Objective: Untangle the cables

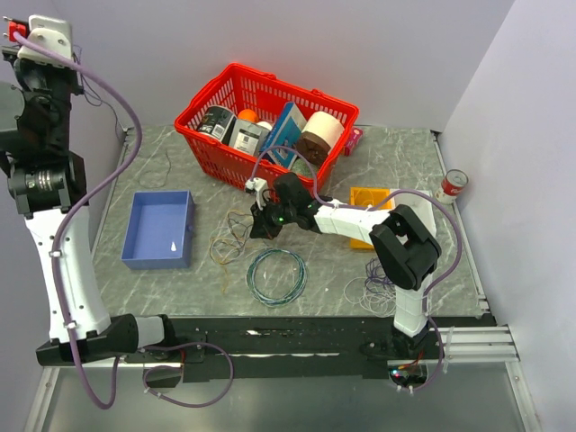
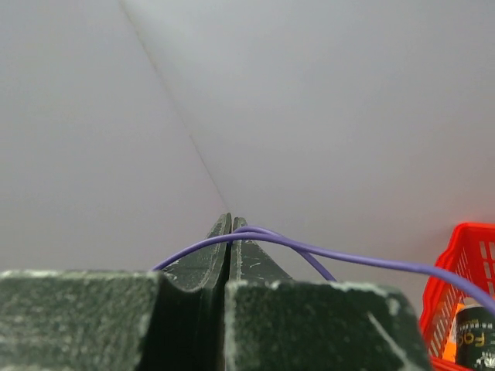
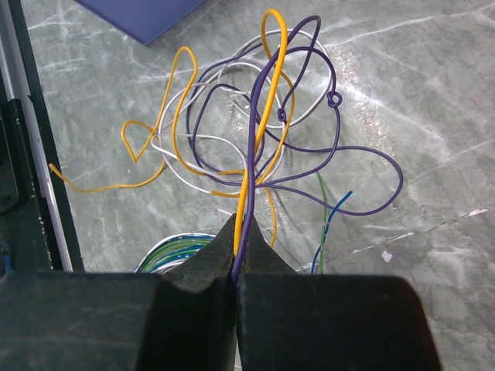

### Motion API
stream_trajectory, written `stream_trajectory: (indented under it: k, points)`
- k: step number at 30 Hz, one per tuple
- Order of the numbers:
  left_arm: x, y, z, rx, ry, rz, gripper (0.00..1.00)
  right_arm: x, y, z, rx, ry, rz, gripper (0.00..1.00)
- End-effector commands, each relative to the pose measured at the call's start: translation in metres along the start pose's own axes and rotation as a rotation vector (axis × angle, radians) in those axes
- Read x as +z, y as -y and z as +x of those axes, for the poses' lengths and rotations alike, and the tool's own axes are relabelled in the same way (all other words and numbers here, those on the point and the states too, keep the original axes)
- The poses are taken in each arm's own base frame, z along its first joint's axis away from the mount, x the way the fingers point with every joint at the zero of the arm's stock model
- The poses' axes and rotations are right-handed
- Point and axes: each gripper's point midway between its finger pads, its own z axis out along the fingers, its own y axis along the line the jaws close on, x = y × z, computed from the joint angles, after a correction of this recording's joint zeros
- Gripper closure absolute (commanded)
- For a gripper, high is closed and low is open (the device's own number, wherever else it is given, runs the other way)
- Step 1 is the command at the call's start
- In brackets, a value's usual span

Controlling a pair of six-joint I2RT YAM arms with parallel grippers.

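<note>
Right wrist: right gripper [image 3: 234, 230] pinched the cables [image 3: 254, 139], strands running straight ahead; left gripper [image 2: 230, 226] shut on nothing.

We find the basket [image 1: 207, 90] at the back of the table [image 1: 405, 153], with the tray [image 1: 155, 263] to its front left. The cables [image 1: 229, 243] lie right of the tray, and the cable ring [image 1: 253, 275] just before them.

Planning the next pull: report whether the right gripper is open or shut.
Shut: in the right wrist view the right gripper has its fingers pressed together, pinching a yellow wire and a purple wire.
</note>
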Motion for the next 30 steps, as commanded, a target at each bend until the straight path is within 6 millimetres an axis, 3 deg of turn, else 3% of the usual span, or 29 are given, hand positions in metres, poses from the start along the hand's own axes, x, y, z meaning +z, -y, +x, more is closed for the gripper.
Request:
stream_trajectory:
  k: [1, 5, 10, 13, 16, 17, 20, 30]
  points:
    - [0.003, 0.001, 0.026, 0.018, -0.054, -0.009, 0.99, -0.01, -0.003, -0.028, -0.053, 0.051, 0.008, 1.0]
    - [-0.001, 0.007, 0.053, 0.03, -0.111, 0.002, 0.99, -0.01, -0.002, -0.028, -0.055, 0.052, 0.011, 1.0]
    - [-0.015, 0.022, 0.111, 0.03, -0.242, 0.041, 0.99, -0.011, -0.003, -0.025, -0.05, 0.048, 0.008, 1.0]
    - [-0.037, 0.054, 0.156, -0.017, -0.374, 0.159, 0.99, -0.011, -0.003, -0.025, -0.051, 0.051, 0.01, 1.0]
    - [-0.081, 0.1, 0.221, -0.1, -0.597, 0.324, 0.99, -0.011, -0.003, -0.026, -0.052, 0.052, 0.008, 1.0]
    - [-0.101, 0.115, 0.253, -0.128, -0.694, 0.36, 0.99, -0.01, -0.004, -0.026, -0.053, 0.054, 0.007, 1.0]
    - [-0.142, 0.136, 0.306, -0.151, -0.874, 0.408, 0.99, -0.011, -0.004, -0.027, -0.051, 0.057, 0.004, 1.0]
    - [-0.194, 0.176, 0.404, -0.18, -1.177, 0.524, 0.99, -0.009, -0.005, -0.02, -0.038, 0.044, -0.005, 1.0]
